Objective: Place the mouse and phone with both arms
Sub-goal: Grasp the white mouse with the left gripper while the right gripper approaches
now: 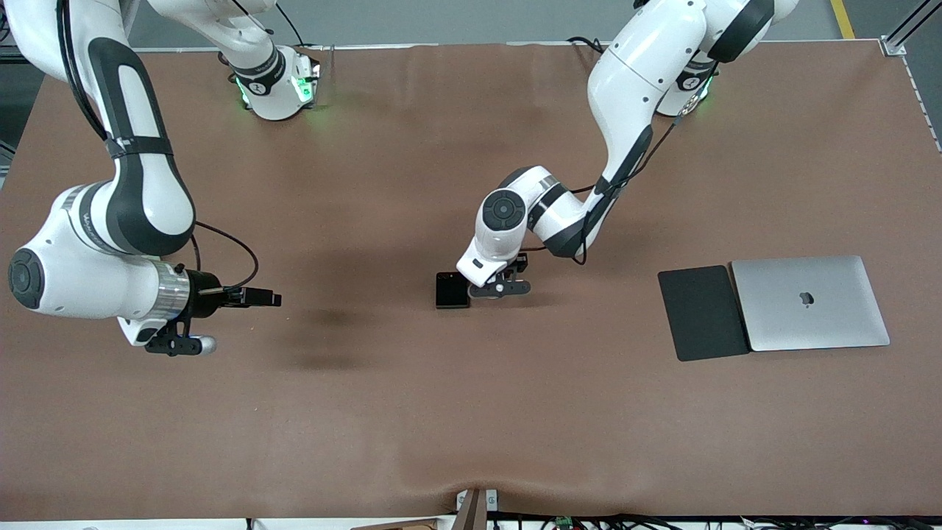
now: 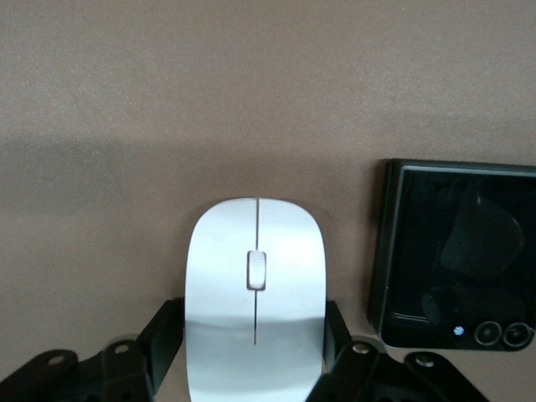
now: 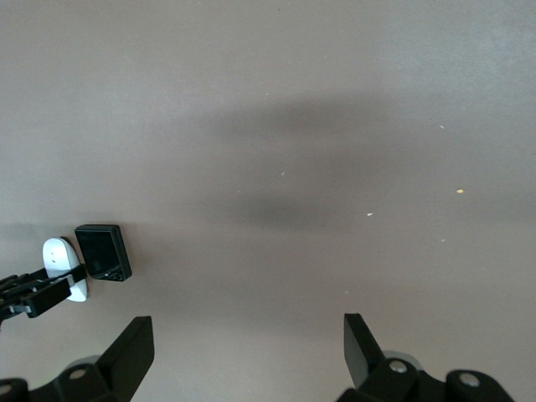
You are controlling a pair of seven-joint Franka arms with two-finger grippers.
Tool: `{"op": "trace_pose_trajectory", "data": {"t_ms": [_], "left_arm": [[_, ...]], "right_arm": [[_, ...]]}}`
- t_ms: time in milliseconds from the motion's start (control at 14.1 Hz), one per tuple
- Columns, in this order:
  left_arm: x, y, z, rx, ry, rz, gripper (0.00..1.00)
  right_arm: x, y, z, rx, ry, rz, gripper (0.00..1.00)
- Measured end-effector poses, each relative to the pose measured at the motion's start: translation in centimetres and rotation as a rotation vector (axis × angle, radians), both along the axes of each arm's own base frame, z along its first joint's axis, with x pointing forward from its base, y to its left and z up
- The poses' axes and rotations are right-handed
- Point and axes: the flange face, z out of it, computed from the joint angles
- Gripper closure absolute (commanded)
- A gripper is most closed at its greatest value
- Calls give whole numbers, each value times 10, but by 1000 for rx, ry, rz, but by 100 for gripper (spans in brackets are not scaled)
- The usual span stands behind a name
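Observation:
The white mouse (image 2: 255,293) lies on the brown table with my left gripper (image 2: 255,322) still open and closing around it, one black finger (image 2: 163,331) on each side. In the front view the left gripper (image 1: 486,283) is down at the middle of the table and hides the mouse. The black phone (image 1: 451,290) lies flat right beside the mouse, toward the right arm's end; it also shows in the left wrist view as the phone (image 2: 456,251). My right gripper (image 1: 265,297) hovers open and empty over bare table at the right arm's end; the right wrist view shows its spread jaws (image 3: 248,335), the mouse (image 3: 60,260) and the phone (image 3: 102,251) farther off.
A dark grey mat (image 1: 703,312) and a closed silver laptop (image 1: 809,302) lie side by side toward the left arm's end of the table. The brown table cover (image 1: 471,412) stretches bare nearer the front camera.

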Motion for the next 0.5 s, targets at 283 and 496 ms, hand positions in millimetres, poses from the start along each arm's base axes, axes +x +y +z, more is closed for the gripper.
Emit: {"op": "trace_pose_trajectory", "data": {"t_ms": [283,496], "left_arm": [[1,0,1,-1,-2,0,66],[4,0,3,-6,-10,4,66]], "right_arm": [[-4,38,1,4,-10,52,0],[-6,73,8,0,-64,75,0]]}}
